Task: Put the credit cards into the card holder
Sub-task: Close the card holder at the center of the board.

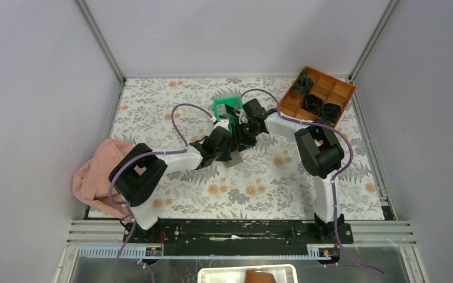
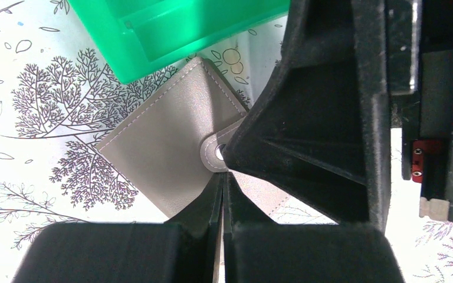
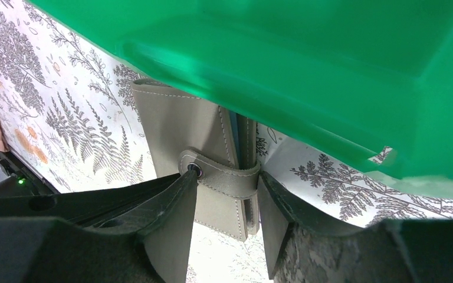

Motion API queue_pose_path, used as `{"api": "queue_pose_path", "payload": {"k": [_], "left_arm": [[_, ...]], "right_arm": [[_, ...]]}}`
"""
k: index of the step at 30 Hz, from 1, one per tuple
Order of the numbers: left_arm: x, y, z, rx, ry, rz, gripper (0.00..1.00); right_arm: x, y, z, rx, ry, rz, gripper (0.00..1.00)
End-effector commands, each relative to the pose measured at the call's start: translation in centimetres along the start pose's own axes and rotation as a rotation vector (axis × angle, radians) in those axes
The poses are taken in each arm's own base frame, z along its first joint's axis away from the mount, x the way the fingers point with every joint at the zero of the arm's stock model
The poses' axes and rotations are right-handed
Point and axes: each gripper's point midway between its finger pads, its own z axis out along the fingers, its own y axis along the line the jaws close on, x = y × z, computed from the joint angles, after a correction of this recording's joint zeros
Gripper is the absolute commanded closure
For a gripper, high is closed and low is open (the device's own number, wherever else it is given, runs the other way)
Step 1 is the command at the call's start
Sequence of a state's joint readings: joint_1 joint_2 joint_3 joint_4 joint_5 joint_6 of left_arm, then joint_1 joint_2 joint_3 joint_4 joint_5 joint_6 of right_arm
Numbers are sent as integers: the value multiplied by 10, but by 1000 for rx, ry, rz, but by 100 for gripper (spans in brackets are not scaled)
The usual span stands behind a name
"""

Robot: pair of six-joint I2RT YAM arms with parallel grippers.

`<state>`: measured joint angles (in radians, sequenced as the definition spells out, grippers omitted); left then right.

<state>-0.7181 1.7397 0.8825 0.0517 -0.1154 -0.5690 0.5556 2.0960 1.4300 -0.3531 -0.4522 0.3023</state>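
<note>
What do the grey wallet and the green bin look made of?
The wallet: probably leather or faux leather, matte grey, with stitched edges and a snap strap. The bin: hard plastic, glossy and slightly translucent, with moulded walls.

From above, the wallet (image 1: 233, 158) is hidden under the left gripper (image 1: 231, 148) and right gripper (image 1: 240, 140) – only a grey corner shows. The green bin (image 2: 171, 29) runs off both wrist views' top edges – blurred in the right
</note>
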Motion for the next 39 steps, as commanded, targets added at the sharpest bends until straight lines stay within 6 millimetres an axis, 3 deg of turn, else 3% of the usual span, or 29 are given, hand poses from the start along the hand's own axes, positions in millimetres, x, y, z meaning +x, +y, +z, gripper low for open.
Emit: {"api": "queue_pose_path", "payload": {"k": [1,14,20,25,39], "left_arm": [[53,34,9,-100,158,46,100],[44,39,0,-108,118,44,100],[30,41,-11,-121,70,31,100],[11,46,-25,-138,-4,8,100],[0,43,-31,-125,-51,-12,99]], "right_arm": [[57,-18,39,108,183,1,52],[65,-31,43,195,228,42,56],[69,-36,45,218,252,51,57],[70,-38,46,226,260,54,57],[66,-33,44,227,248,41,57]]}}
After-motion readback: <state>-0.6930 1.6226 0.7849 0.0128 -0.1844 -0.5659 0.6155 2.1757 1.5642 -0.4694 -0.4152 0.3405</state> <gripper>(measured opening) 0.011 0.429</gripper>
